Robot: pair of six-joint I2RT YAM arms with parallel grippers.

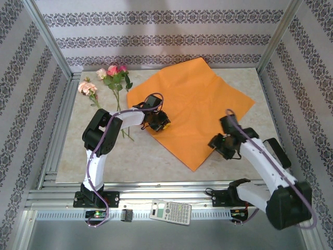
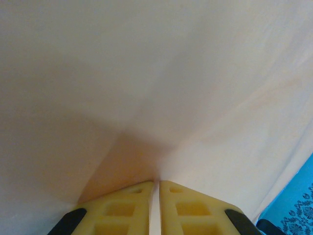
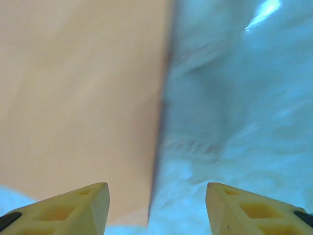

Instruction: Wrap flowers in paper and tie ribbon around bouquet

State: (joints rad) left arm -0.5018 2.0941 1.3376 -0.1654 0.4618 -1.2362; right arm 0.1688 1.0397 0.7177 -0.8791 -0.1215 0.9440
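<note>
So the whole thing here comes down to where the paper (image 1: 197, 99) sits relative to the two sets of jaws. It lies flat on the counter (image 1: 135, 161) like a big diamond, long axis running from the far middle down to the near point. The left jaws are right at its left edge and the right jaws are at its near-right edge, so each arm has its own side. The left jaws look clenched on a bit of the paper: in the left wrist view the yellow fingertips (image 2: 134, 196) are nearly touching, with just a thin pale sliver between them and the sheet tenting up away from that spot. The right jaws are released and wide apart, and the paper's edge runs straight between them, one fingertip (image 3: 93, 196) over orange and the other over bare counter. My guess is the sheet is being straightened before anything goes on it. The flowers (image 1: 112, 73) are off the paper, up at the far left, heads away from the robot and stems trailing toward the near side, so the left arm (image 1: 104, 135) is clearly the closer one for fetching them. That arm has its elbow folded back and its forearm reaching right. The right arm (image 1: 260, 161) stretches in diagonally from the near right.
</note>
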